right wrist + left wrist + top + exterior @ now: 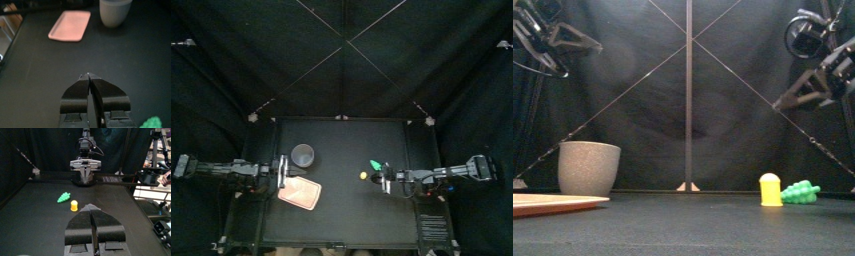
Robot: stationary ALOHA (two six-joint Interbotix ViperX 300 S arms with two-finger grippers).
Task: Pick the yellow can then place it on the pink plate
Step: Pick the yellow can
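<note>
The small yellow can (362, 175) stands upright right of the table's middle, also seen low in the front view (770, 189) and in the left wrist view (74, 205). The pink plate (301, 194) lies flat at the left front; the right wrist view shows the pink plate (70, 25) far ahead. My right gripper (385, 181) hovers raised just right of the can, jaws shut and holding nothing (89, 76). My left gripper (282, 180) hangs beside the plate's left edge, jaws shut and holding nothing (93, 208).
A green toy (374, 165) lies close behind and to the right of the can, nearly touching it (799, 191). A tall grey speckled cup (303, 153) stands behind the plate (589, 167). Bare tabletop stretches between can and plate.
</note>
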